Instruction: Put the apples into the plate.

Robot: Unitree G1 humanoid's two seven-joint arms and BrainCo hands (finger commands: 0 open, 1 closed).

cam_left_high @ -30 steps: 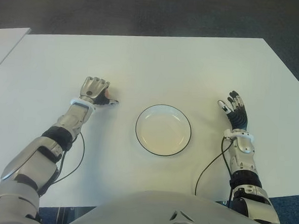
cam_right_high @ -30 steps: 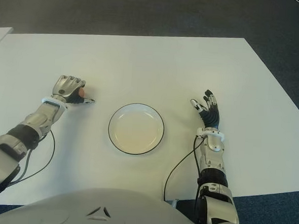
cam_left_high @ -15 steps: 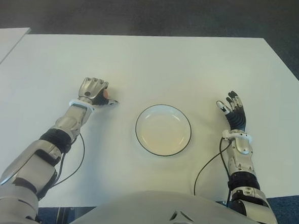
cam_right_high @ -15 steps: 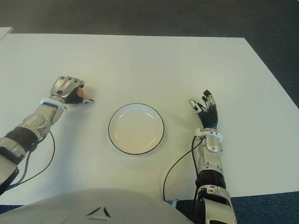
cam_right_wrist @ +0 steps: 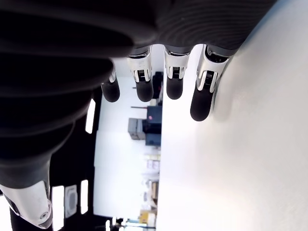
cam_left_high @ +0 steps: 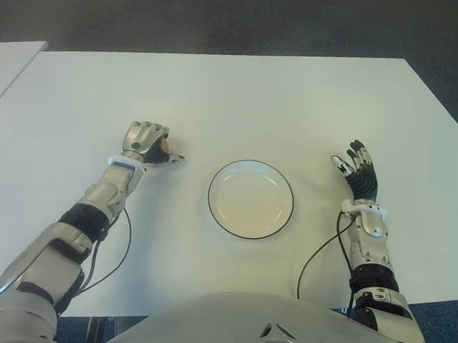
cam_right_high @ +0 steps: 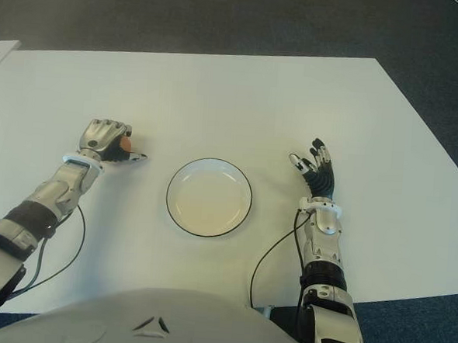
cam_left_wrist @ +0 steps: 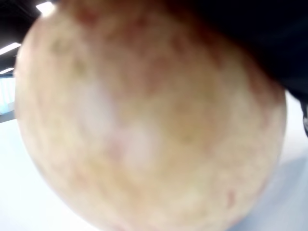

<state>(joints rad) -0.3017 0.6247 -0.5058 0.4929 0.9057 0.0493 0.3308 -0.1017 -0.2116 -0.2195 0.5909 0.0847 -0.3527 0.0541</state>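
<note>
One apple in my left hand, plate waiting.
From the eye views, my left hand (cam_left_high: 145, 140) is curled around the apple (cam_left_high: 163, 145) left of the round, glossy plate (cam_left_high: 250, 198) on the white table (cam_left_high: 257, 95); my right hand (cam_right_high: 316, 171) is spread, holding nothing. The left wrist view fills with smooth, firm yellow-red skin (cam_left_wrist: 144, 120); I judge it light but slippery, best cupped around its middle.

Bare table (cam_left_high: 190, 169) btwn left hand (cam_left_high: 145, 141) & plate (cam_left_high: 251, 198), no obstacles.
</note>
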